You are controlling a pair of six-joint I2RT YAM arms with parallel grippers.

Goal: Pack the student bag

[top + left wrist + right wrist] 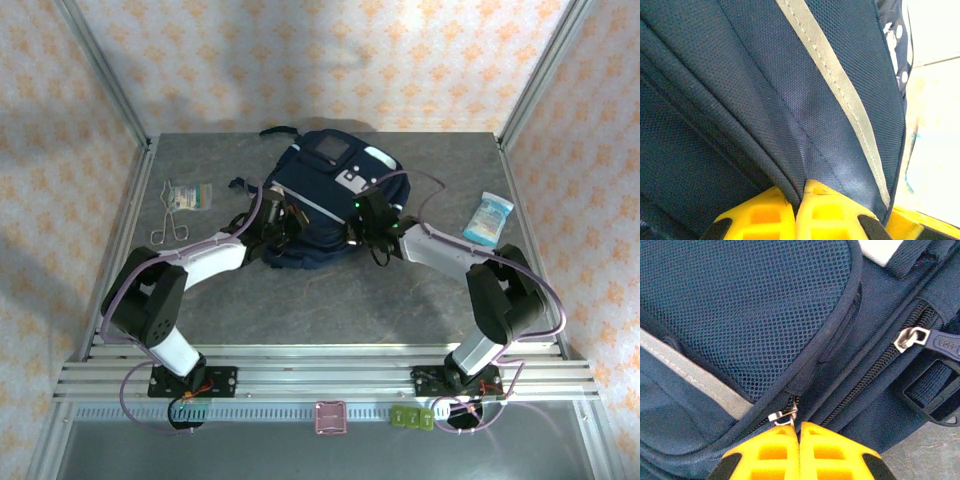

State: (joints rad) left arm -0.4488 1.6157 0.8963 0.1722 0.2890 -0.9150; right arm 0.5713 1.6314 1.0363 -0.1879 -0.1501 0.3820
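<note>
Walls papered in a pale orange flower pattern close in a grey bench framed by aluminium rails. The student bag lies at the upper centre of the top view, navy, its white patches and square pocket turned up.

Both arms reach in from the bottom corners and meet it. The left pincer sits at the bag's lower left edge and the right pincer at its lower right edge.

In the left wrist view the left pincer has its yellow fingers together, clamped on a ridge of the bag's navy fabric, below a grey reflective stripe that runs diagonally across the frame. In the right wrist view the right pincer has its fingers pressed together under the mesh pocket. A small zipper ring touches the left fingertip, but whether it is gripped cannot be told.

A light blue tissue pack lies at centre right of the top view. At centre left lie a scissor-handled metal tool and, just to the right of its upper part, a small flat packet. A second zipper pull lies at the right edge of the right wrist view.
</note>
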